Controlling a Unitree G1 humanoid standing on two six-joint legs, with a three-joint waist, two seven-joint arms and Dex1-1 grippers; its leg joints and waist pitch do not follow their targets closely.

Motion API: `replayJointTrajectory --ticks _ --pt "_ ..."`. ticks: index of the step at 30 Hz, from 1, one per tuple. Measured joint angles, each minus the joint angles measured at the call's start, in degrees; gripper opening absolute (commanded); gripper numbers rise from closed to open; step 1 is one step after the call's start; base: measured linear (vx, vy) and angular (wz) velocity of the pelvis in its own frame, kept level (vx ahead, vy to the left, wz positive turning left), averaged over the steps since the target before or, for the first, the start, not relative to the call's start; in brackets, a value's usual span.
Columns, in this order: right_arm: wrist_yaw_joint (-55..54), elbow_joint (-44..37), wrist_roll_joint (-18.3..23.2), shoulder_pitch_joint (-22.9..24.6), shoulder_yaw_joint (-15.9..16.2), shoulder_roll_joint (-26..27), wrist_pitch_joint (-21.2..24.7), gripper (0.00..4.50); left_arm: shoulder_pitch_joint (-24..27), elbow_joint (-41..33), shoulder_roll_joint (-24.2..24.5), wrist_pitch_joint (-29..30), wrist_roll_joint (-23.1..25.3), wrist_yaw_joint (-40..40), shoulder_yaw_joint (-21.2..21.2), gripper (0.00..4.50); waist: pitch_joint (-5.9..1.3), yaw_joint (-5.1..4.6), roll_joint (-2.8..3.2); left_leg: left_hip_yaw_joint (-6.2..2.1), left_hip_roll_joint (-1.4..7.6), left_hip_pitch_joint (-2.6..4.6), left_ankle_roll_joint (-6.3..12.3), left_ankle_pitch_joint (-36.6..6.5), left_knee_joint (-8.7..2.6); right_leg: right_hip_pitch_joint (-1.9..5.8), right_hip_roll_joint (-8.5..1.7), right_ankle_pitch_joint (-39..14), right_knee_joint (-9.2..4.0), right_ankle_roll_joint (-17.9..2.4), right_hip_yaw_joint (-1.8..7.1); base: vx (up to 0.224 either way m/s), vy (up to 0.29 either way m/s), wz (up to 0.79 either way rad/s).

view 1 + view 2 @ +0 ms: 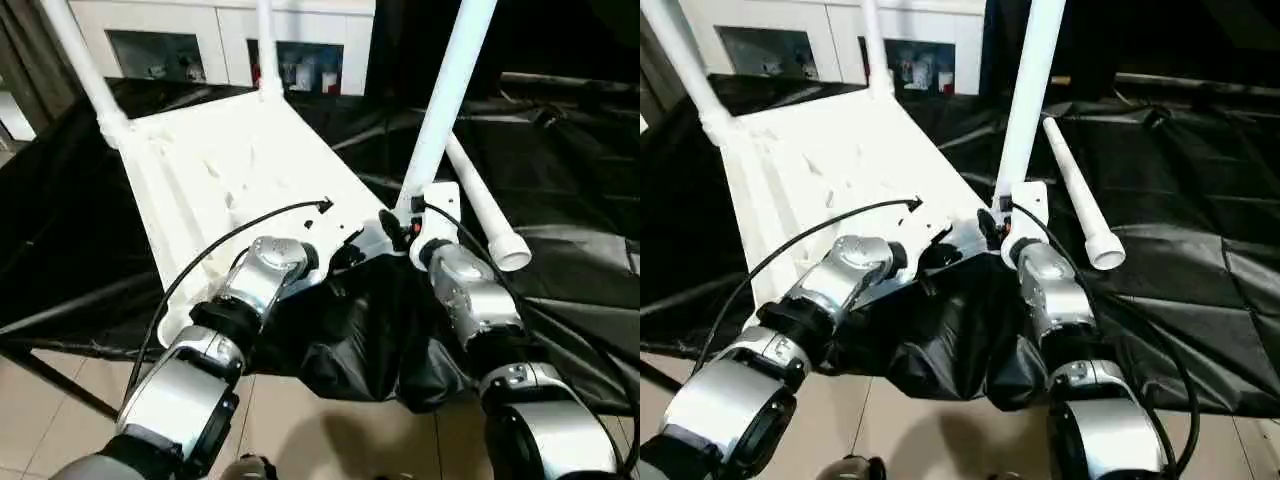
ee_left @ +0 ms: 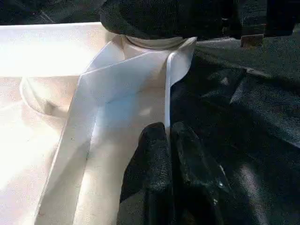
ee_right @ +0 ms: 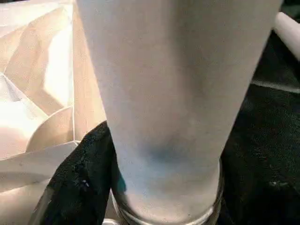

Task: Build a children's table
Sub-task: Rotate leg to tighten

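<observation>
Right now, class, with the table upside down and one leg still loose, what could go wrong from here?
1. The right gripper holds the near leg low at its base; the tall leg could lean in its socket.
2. The left gripper pinches only the thin rim of the tabletop, so it could slip.
3. The loose leg lies on the black cloth and could roll.

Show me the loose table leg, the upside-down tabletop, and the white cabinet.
loose table leg (image 1: 1080,185): right eye view, mid shaft.
upside-down tabletop (image 1: 235,165): left eye view, bare underside.
white cabinet (image 1: 228,35): left eye view, frame between glass doors.
</observation>
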Motion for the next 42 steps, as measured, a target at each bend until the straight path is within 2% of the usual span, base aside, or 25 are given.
replayJointTrajectory --ticks 1,2,5,9,11,17,20,23,25,26,34,37,42 --pt "0.5 0.1 0.0 0.0 0.0 0.0 -0.3 3.28 0.0 0.0 0.2 -0.2 0.0 -0.4 0.0 0.0 0.0 -0.03 0.0 0.0 0.0 0.0 0.0 0.0 -0.03 -0.01 0.0 0.0 0.0 0.0 -0.01 0.0 0.0 0.0" --pt "1.7 0.2 0.0 0.0 0.0 0.0 -0.7 3.46 0.1 0.0 0.7 -0.6 0.0 -1.0 0.0 0.0 0.01 -0.11 -0.01 0.0 0.01 0.0 0.0 0.0 -0.07 -0.03 0.0 0.0 0.0 0.0 -0.03 0.0 0.0 0.0" --pt "6.3 0.4 0.0 0.1 0.3 -0.5 -1.0 3.51 0.9 -0.7 2.1 -2.2 0.0 -2.7 -0.1 0.0 0.01 -0.46 0.0 0.0 0.01 0.01 0.0 0.0 -0.21 -0.09 0.01 0.0 0.0 0.0 -0.05 0.0 0.0 0.0" --pt "13.2 -0.3 -0.2 0.6 2.7 -3.0 -0.8 3.51 2.5 -2.4 4.4 -4.1 0.0 -5.5 -0.2 0.0 0.02 -0.76 0.0 -0.02 0.04 0.03 0.0 0.0 -0.47 -0.16 0.03 0.0 0.0 0.0 -0.12 0.0 0.0 0.0" --pt "19.8 -2.4 -0.5 2.3 5.5 -5.9 -0.6 3.51 4.3 -5.0 6.2 -4.9 -0.1 -9.3 -0.4 0.0 0.02 -0.65 0.01 -0.03 0.07 0.03 0.0 0.0 -0.51 -0.17 0.04 0.0 0.01 0.0 -0.15 0.0 0.0 0.0" --pt "36.9 -9.3 -0.5 5.3 10.5 -12.1 0.8 3.51 8.0 -10.9 11.4 -7.9 -1.8 -21.0 -1.7 0.0 0.02 -0.06 0.0 0.01 0.12 -0.11 0.0 0.0 -0.43 -0.23 0.06 -0.1 0.01 0.2 -0.15 0.0 0.0 0.0" --pt "43.6 -11.6 0.5 6.1 12.0 -14.4 1.8 3.51 9.4 -12.9 13.8 -8.5 -3.0 -25.5 -1.8 0.0 0.04 0.15 -0.03 0.05 0.14 -0.2 0.02 0.0 -0.23 -0.26 0.05 -0.2 0.0 0.2 -0.12 0.0 0.0 0.0" --pt "45.9 -12.5 1.1 6.3 12.5 -15.1 2.5 3.51 9.8 -13.9 14.5 -8.5 -3.2 -27.3 -1.7 0.0 0.06 0.11 -0.07 0.07 0.15 -0.3 0.03 0.0 0.01 -0.26 0.05 -0.3 -0.01 0.1 -0.07 0.0 0.0 0.0" --pt "46.5 -12.7 1.2 6.3 12.6 -15.1 2.8 3.51 9.8 -13.9 14.9 -8.7 -3.3 -27.9 -1.7 0.0 0.08 0.14 -0.09 0.09 0.14 -0.32 0.03 0.0 0.02 -0.28 0.04 -0.3 -0.02 0.1 -0.06 0.0 0.0 0.0" --pt "46.8 -12.7 1.2 6.3 12.6 -15.0 2.9 3.26 9.8 -13.9 15.1 -8.8 -3.3 -28.2 -1.6 0.0 0.1 0.16 -0.13 0.09 0.15 -0.31 0.03 0.0 0.02 -0.28 0.04 -0.3 -0.01 0.1 -0.07 0.0 0.0 0.0" --pt "47.3 -13.8 1.5 7.1 12.5 -14.0 4.4 2.8 10.2 -14.4 15.8 -8.3 -4.0 -29.3 -1.4 0.0 0.11 0.28 -0.19 0.1 0.16 -0.3 0.03 0.0 0.03 -0.3 0.04 -0.3 0.02 0.1 -0.06 0.0 0.0 0.0" --pt "41.4 -13.3 1.2 7.5 11.2 -11.9 4.3 2.74 10.1 -14.1 14.7 -7.1 -3.1 -26.0 -1.0 0.0 0.1 -0.04 -0.22 0.1 0.16 -0.17 0.02 0.0 0.05 -0.25 0.04 -0.3 0.11 0.1 -0.02 0.0 0.0 0.0" --pt "23.3 -8.5 0.6 5.8 6.4 -6.0 4.1 2.73 7.0 -10.1 9.5 -3.3 -1.3 -15.4 -0.4 0.0 0.07 -0.65 -0.25 0.1 0.1 0.03 -0.01 0.0 -0.02 -0.11 0.03 -0.2 0.09 0.1 0.03 0.0 0.0 0.0"
